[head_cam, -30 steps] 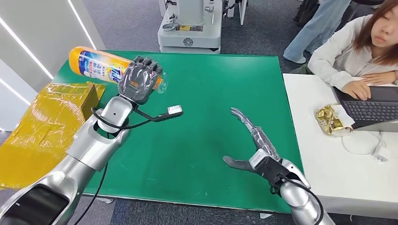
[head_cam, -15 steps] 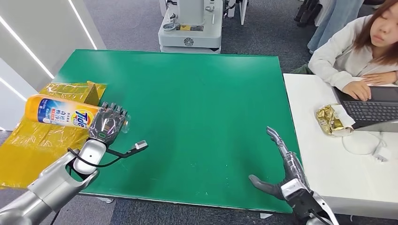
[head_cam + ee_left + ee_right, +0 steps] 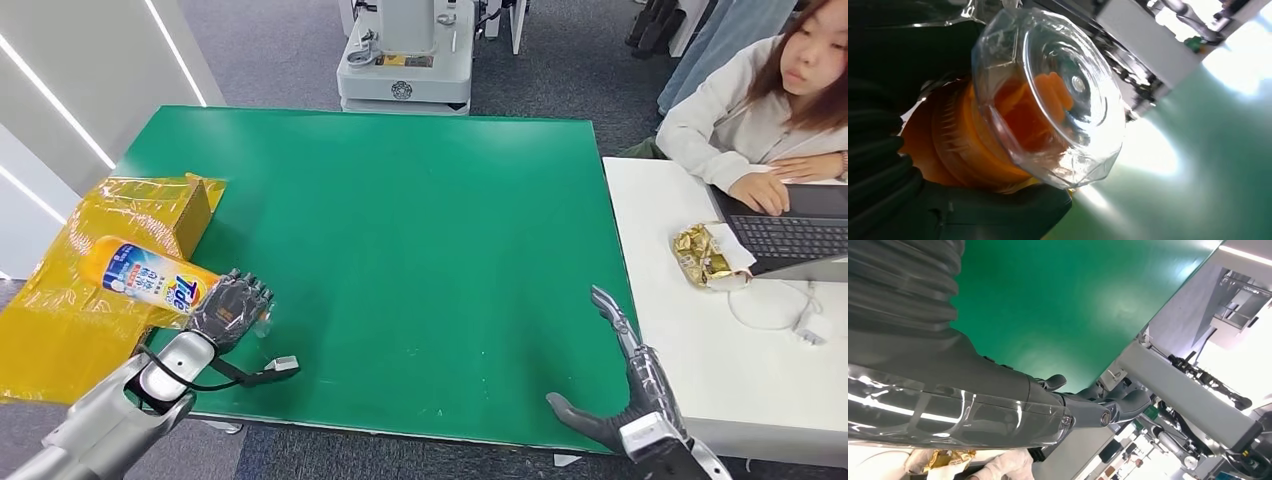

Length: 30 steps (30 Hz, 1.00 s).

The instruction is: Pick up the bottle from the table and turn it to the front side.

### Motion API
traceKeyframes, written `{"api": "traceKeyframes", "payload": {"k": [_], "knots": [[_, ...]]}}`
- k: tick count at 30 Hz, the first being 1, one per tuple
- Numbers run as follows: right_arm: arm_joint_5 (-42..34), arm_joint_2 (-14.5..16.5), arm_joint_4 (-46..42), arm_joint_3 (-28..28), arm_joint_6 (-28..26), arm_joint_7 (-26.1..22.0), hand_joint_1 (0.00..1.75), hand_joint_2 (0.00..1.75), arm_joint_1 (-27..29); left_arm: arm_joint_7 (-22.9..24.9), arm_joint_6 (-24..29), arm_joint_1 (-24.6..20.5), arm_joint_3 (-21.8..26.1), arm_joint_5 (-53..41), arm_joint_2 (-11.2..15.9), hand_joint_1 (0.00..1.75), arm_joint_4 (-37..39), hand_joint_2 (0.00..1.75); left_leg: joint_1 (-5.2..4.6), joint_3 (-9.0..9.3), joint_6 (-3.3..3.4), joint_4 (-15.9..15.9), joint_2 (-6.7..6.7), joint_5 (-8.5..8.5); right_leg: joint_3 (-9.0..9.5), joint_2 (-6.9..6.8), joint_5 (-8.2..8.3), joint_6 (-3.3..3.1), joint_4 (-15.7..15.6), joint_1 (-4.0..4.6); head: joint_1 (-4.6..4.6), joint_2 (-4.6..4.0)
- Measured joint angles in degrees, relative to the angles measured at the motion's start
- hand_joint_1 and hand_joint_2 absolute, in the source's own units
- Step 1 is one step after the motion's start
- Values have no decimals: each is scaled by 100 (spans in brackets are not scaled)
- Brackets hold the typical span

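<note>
My left hand (image 3: 227, 309) grips an orange Tide bottle (image 3: 148, 278) by its neck end, holding it on its side in the air at the green table's (image 3: 420, 220) near left corner. The label faces up toward the head camera. Close up in the left wrist view, the clear cap (image 3: 1058, 100) over the orange neck (image 3: 963, 145) points away from my dark fingers (image 3: 878, 170). My right hand (image 3: 630, 385) hangs open over the table's near right edge, fingers stretched and holding nothing; its thumb and fingers (image 3: 1088, 407) lie straight over the green top.
A yellow plastic-wrapped box (image 3: 95, 260) lies on the table's left side, under the bottle. A person sits at a white desk (image 3: 700, 340) on the right with a laptop (image 3: 790, 230) and a gold wrapper (image 3: 705, 255). A grey machine base (image 3: 405, 60) stands behind the table.
My left arm has drawn the bottle from the far left of the table down toward the near left corner. The right hand has pulled back toward the near right edge.
</note>
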Motion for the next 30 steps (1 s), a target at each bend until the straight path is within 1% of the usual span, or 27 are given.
{"api": "traceKeyframes", "payload": {"k": [2,5,13,15,16,17,19,20,30], "knots": [[0,0,-7,1,50,-20,0,175,-3,-285,-10,11,277,244,-151,175,226,175,1,0,0,0,2,0,0,1,1,-1,1,0,-1,0],[-1,0,19,10,121,-46,0,175,-81,-495,5,-67,642,549,-333,175,681,175,1,1,0,0,2,1,0,2,2,-1,2,1,-1,0],[-23,0,220,129,201,-62,0,175,-513,-656,20,-483,1272,1198,-650,175,1770,175,1,10,-3,0,-1,3,11,-1,2,-2,4,1,0,0],[-44,0,252,167,216,-70,0,175,-581,-671,91,-576,1370,1260,-704,140,1990,175,1,13,-3,0,-2,3,14,-2,2,-2,4,1,-1,0],[-52,0,265,181,227,-74,0,175,-607,-677,153,-615,1406,1262,-727,102,2094,175,1,15,-3,0,-1,3,16,-1,2,-2,4,1,-1,0],[-62,0,276,193,237,-78,0,175,-626,-681,229,-648,1432,1251,-749,58,2185,175,1,16,-3,0,-1,3,17,-1,2,-2,4,1,-1,0],[-74,0,294,219,251,-81,0,175,-655,-685,372,-702,1468,1222,-788,6,2348,175,1,18,-3,0,-2,3,19,-2,2,-2,5,1,0,0],[-79,0,304,234,254,-82,0,175,-666,-690,424,-721,1485,1216,-806,0,2409,175,1,19,-3,0,-2,3,19,-2,2,-2,5,1,0,0],[-113,-14,429,376,269,-91,0,175,-796,-838,643,-905,1562,1290,-955,0,2650,175,1,38,-5,-1,-6,5,41,-7,2,-2,7,0,0,0]]}}
